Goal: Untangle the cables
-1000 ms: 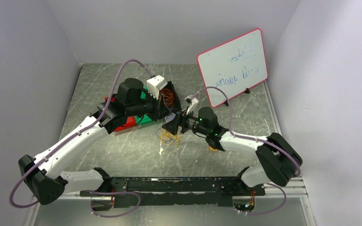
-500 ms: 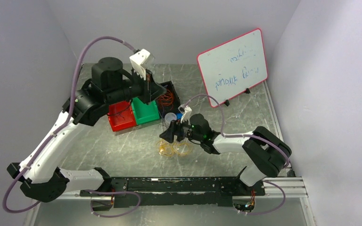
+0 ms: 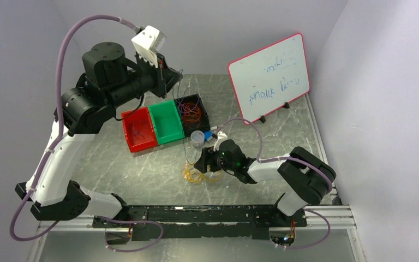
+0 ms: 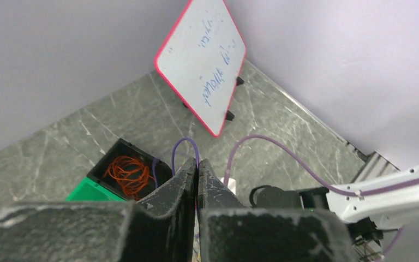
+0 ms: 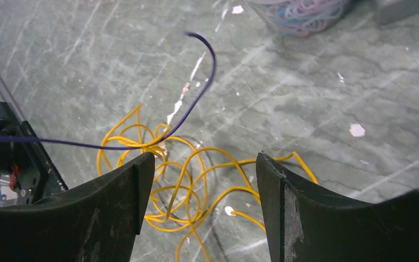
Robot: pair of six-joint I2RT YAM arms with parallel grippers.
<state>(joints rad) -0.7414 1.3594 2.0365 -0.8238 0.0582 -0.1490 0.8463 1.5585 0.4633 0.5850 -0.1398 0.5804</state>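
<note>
Left gripper [image 4: 197, 164]: jaws pressed together, pinching the purple cable [image 5: 196, 98]. It snags in the yellow tangle [image 3: 199, 176], which lies beneath the right gripper [image 5: 204, 158]'s spread jaws. Risk: if I pull, nothing pins the yellow tangle, so it drags and the knot tightens.

The top camera sat high behind the arm bases, facing forward and down, far enough back to hold the whole grey marbled table [image 3: 114, 164]. The left wrist camera rode high, looking only slightly down past the left gripper [image 4: 197, 164], whose black fingers were pressed together on a thin dark purple cable [image 4: 186, 139]. Beyond lay the distant red-framed whiteboard [image 4: 202, 60] and a black plastic bin [image 4: 106, 157], both shared with the top view. The right wrist camera hung very near the tabletop, looking between the spread fingers of the right gripper [image 5: 204, 164] at the yellow cable tangle [image 5: 185, 185], small at the top view's centre.
</note>
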